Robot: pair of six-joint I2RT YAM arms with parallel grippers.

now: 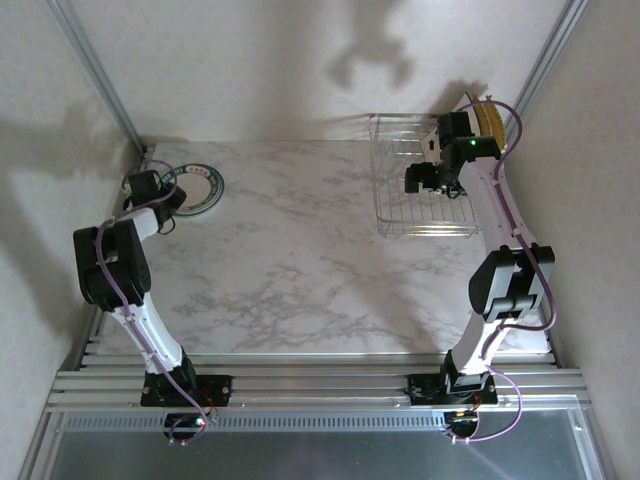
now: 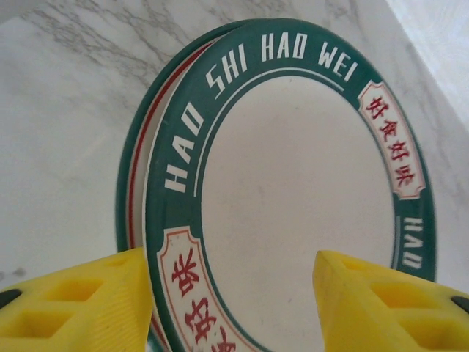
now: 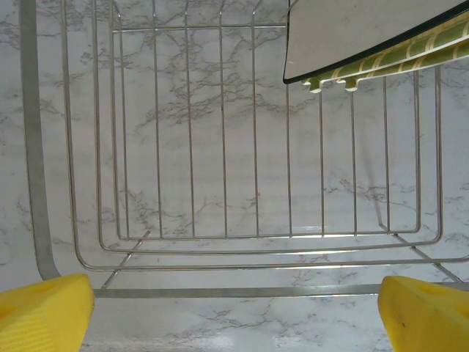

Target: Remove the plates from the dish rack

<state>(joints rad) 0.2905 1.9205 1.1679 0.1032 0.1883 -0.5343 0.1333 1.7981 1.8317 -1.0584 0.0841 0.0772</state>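
Plates: 2 round at left, 3 square at the rack

At the far left of the marble table (image 1: 300, 260), 2 round plates (image 2: 293, 191) lie stacked flat. The top 1 is white with a green lettered rim, and the lower 1 shows a green and red edge. The left gripper (image 2: 231, 257) sits low at their near edge. Its 2 yellow fingers (image 2: 80, 301) are parted partway and pinch nothing: 1 is just outside the rim, 1 over the upper face.

Well apart to the right stands 1 wire dish rack (image 1: 395, 200). The right gripper (image 3: 234, 286) hovers over it, jaws spread wide and empty. At the rack's far right end 3 square ones stand tilted on edge, close together. The white square plate (image 3: 344, 37) is nearer the wrist camera, and 2 yellow patterned square plates are behind it.
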